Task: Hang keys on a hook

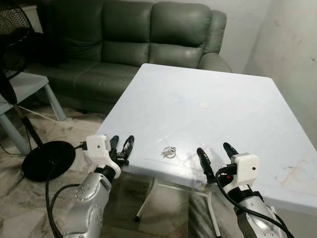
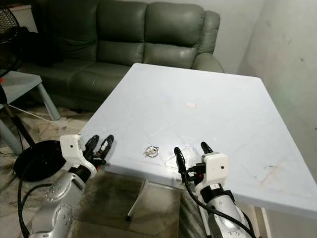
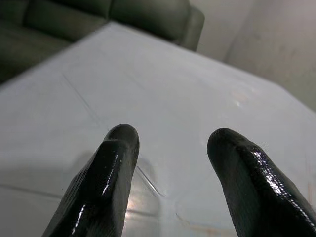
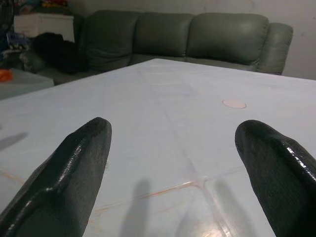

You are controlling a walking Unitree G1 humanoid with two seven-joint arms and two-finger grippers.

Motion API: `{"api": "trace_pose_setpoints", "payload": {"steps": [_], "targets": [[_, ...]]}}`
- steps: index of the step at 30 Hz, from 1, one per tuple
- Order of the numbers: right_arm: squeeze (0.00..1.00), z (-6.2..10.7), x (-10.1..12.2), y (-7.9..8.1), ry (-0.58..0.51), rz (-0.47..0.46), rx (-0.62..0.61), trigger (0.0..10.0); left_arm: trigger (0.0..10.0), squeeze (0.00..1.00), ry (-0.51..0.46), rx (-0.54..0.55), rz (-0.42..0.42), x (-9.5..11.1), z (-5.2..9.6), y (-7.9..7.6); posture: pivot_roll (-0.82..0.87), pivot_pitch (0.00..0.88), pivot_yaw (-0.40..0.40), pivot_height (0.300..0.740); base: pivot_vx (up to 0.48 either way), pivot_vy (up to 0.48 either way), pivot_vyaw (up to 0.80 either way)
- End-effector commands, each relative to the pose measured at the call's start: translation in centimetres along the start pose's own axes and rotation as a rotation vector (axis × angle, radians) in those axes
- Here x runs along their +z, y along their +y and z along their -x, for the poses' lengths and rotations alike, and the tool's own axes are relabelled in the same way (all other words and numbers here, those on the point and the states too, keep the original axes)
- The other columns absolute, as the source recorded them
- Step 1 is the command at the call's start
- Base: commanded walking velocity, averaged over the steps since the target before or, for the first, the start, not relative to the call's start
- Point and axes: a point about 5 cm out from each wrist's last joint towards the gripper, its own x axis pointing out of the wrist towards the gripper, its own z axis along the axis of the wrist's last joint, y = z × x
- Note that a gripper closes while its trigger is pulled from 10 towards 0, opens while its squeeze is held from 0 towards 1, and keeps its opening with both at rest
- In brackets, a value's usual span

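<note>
A small bunch of keys on a metal ring lies on the white table, close to its near edge. My left gripper hovers open at the table's near left corner, a short way left of the keys. My right gripper stands open over the near edge, to the right of the keys, nothing between its fingers. The left wrist view looks across the bare tabletop past the left fingers. I can make out no hook.
A green sofa stands behind the table. A standing fan with a round black base and a small grey side table sit to the left. A white wall runs along the right. A small round cap marks the table's centre.
</note>
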Motion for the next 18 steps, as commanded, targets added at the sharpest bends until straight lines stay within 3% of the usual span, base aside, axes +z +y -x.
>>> {"api": "trace_pose_setpoints", "payload": {"steps": [1, 7, 18], "targets": [[0.00, -0.5, 0.2, -0.2, 0.013, 0.014, 0.006, 10.0, 10.0, 0.00, 0.005, -0.048, -0.024, 0.1, 0.0, -1.1, -0.01, 0.000, -0.034, 0.740, 0.000, 0.000, 0.00], [0.00, -1.9, 0.4, -0.4, 0.055, 0.065, 0.095, 10.0, 10.0, 0.00, 0.041, -0.139, -0.037, -0.7, 0.5, -3.3, -0.01, 0.000, -0.040, 0.740, 0.000, 0.000, 0.00], [0.00, -4.6, 0.9, 0.6, 0.090, 0.115, 0.279, 10.0, 10.0, 0.00, 0.045, -0.140, -0.044, -0.7, 1.4, -4.2, 0.03, 0.000, -0.066, 0.740, 0.000, 0.000, 0.00]]}}
